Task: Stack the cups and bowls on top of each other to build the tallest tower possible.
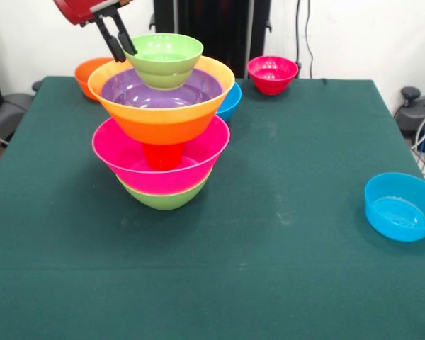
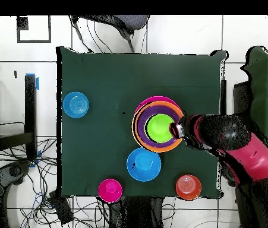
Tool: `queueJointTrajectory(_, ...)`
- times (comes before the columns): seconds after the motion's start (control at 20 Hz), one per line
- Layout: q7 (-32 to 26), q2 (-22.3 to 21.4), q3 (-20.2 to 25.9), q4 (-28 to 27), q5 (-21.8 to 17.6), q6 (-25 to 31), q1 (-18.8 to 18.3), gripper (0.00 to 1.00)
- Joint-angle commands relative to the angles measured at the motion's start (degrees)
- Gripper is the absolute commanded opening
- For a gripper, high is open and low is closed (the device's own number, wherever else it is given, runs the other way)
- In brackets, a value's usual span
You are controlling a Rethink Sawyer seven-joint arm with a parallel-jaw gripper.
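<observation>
The tower stands left of the table's middle. A green bowl (image 1: 163, 196) is lowest, with a large pink bowl (image 1: 120, 154) in it. An orange-red cup (image 1: 163, 156) stands in the pink bowl and carries a large orange bowl (image 1: 163, 122). A purple bowl (image 1: 138, 91) is nested inside that one, and a small green bowl (image 1: 166, 60) (image 2: 158, 127) is held level just above it. My gripper (image 1: 125, 52) (image 2: 175, 129) comes in tilted at that top bowl's rim, one finger inside and one outside, shut on the rim.
A small orange bowl (image 1: 86, 71) (image 2: 188, 187) and a blue bowl (image 1: 231, 103) (image 2: 143, 164) sit close behind the tower. A red-pink bowl (image 1: 272, 74) (image 2: 110, 190) is at the far edge. Another blue bowl (image 1: 400, 207) (image 2: 76, 104) lies near the right edge.
</observation>
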Motion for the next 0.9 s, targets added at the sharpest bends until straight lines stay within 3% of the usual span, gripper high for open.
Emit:
queueJointTrajectory(0.05, 3.54, 3.65, 3.61, 3.19, -3.18, -5.76, 0.46, 0.0)
queueJointTrajectory(0.9, 2.59, 6.75, 4.0, 3.78, -4.4, -10.25, -0.47, 0.0)
